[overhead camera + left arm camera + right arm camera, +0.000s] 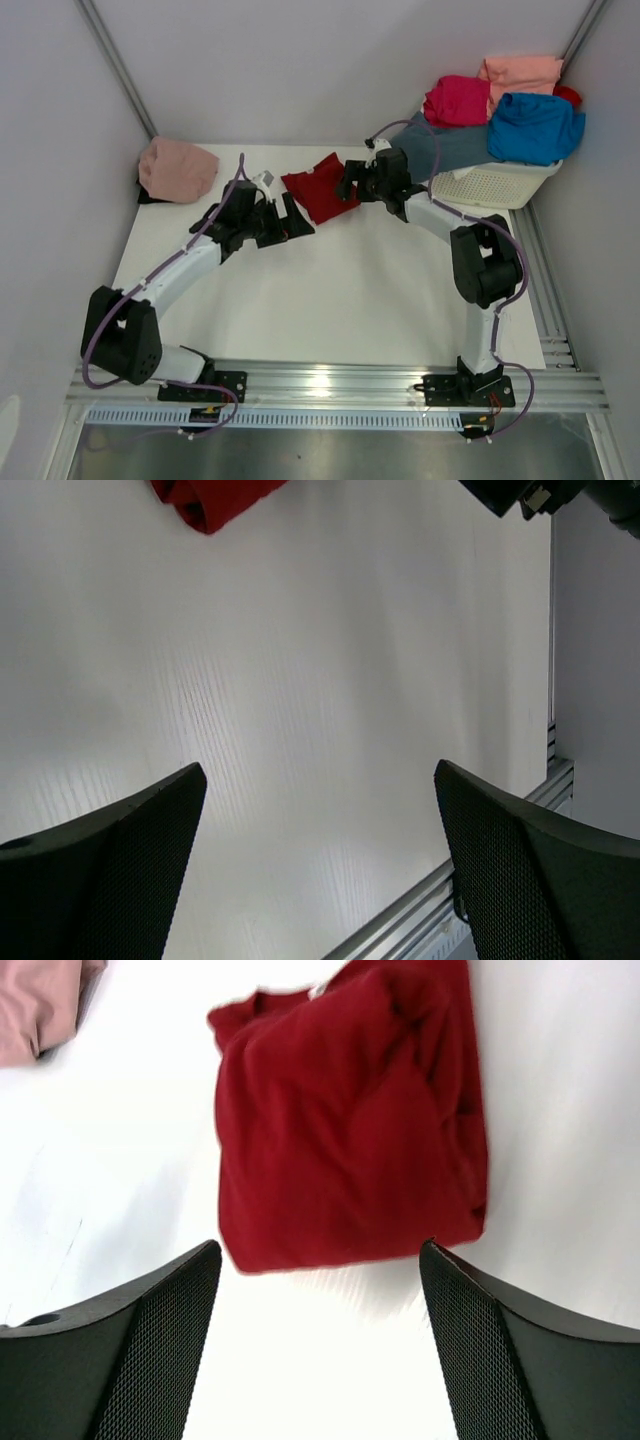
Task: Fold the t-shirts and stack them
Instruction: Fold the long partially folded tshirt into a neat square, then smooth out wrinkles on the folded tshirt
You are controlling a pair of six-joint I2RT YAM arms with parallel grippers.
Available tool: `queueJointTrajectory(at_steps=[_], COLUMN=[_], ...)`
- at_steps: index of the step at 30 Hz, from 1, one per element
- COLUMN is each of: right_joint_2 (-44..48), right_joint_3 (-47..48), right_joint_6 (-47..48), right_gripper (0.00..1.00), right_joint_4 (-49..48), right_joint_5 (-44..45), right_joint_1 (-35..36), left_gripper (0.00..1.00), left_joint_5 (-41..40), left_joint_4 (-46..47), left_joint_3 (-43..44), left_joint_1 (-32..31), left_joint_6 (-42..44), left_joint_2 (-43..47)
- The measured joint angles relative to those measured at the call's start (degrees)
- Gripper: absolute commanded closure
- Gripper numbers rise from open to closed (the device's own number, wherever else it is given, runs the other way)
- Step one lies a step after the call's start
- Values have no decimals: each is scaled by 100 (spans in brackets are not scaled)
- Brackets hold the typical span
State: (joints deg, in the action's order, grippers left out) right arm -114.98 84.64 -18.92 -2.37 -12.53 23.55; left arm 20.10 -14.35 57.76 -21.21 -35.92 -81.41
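1. Far left, back of counter point(330, 290): dusty pink tee point(177, 168), bundled, lying alone.
2. Left pincer point(318, 772): jaws wide apart, nothing btwn them, over bare counter.
3. Centre: dark red tee point(320, 187), folded, flat on counter btwn both pincers.
4. Right pincer point(320, 1248): spread wide, empty, at dark red tee's edge.
5. Back right: white lattice basket point(495, 185), heaped w/ slate grey-blue tee point(440, 148), magenta tee point(457, 100), salmon tee point(520, 72) & bright blue tee point(535, 128).

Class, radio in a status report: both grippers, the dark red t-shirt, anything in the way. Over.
Left gripper open, empty. Right gripper open at the edge of the dark red t-shirt, not gripping. Shirt folded on table. Nothing in the way.
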Motion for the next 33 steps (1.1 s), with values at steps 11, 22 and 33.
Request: queueJointTrajectory(at_steps=[11, 22, 33], right_joint_2=[144, -800, -1434], right_joint_3=[-1287, -17, 518], right_joint_6=[-120, -509, -1010], right_gripper=[16, 16, 55], right_joint_4=[-219, -262, -354], right_joint_5=[120, 46, -216], right_joint_1=[184, 184, 219], left_gripper=[1, 1, 1], left_joint_5=[-306, -798, -841], left_joint_4=[-437, -940, -1051], left_joint_3=[-1215, -1233, -1235], left_joint_1=[-483, -494, -494], left_joint_6=[131, 479, 643], left_joint_2=[2142, 2465, 2559])
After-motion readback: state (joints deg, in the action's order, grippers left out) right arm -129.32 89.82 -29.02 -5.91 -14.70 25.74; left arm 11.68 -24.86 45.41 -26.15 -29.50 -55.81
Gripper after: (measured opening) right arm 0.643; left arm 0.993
